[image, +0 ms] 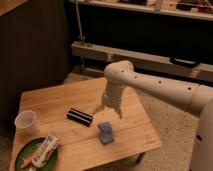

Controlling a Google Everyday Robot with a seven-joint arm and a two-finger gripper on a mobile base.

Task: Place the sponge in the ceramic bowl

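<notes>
The blue sponge (105, 132) lies flat on the wooden table (55, 102), near its front right part. My gripper (110, 112) hangs well above the sponge, fingers pointing down, spread open and holding nothing. The ceramic bowl (22, 154) is the green dish at the table's front left corner. It holds a white packet (44, 148) and a small orange item, and is partly cut off by the frame's bottom edge.
A black bar with light stripes (80, 116) lies left of the gripper, mid-table. A translucent white cup (26, 121) stands at the left edge, behind the bowl. Dark cabinets and a pale ledge (150, 59) run behind the table. My white arm (165, 90) reaches in from the right.
</notes>
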